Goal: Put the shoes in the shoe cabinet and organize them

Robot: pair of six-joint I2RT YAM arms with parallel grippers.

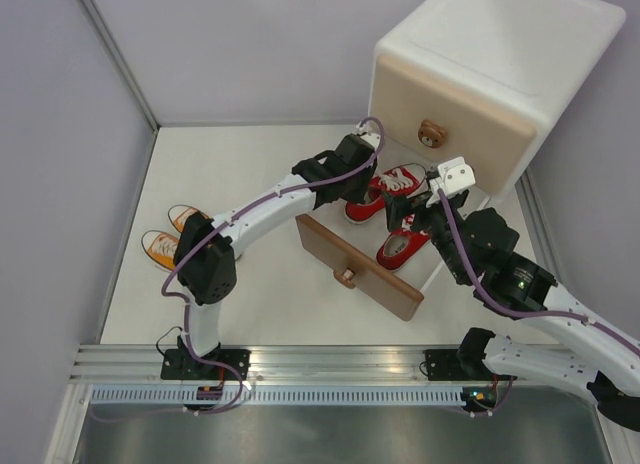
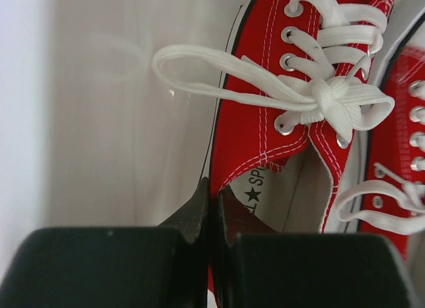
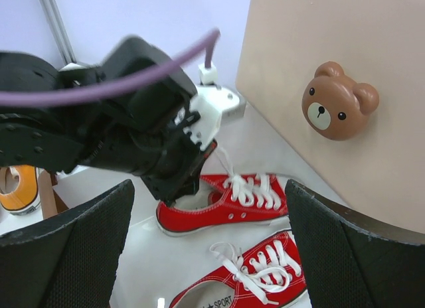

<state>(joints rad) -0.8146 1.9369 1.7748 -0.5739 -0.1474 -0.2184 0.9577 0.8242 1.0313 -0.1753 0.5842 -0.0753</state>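
Note:
The white shoe cabinet (image 1: 520,44) stands at the back right, its beige upper drawer (image 1: 450,109) closed and its brown lower drawer front (image 1: 372,274) pulled out. Two red shoes lie in the open lower drawer, one farther back (image 1: 388,189) and one nearer (image 1: 405,246). My left gripper (image 2: 212,195) is shut on the side wall of the farther red shoe (image 2: 265,122) at its heel opening; it also shows in the right wrist view (image 3: 179,182). My right gripper (image 3: 209,212) is wide open and empty above the nearer red shoe (image 3: 255,275). Two orange shoes (image 1: 165,246) sit at the left.
The beige drawer's bear-head knob (image 3: 335,109) is close behind my right gripper. The lower drawer's knob (image 1: 346,277) faces the arm bases. Grey walls enclose the white floor (image 1: 240,174) on the left and back.

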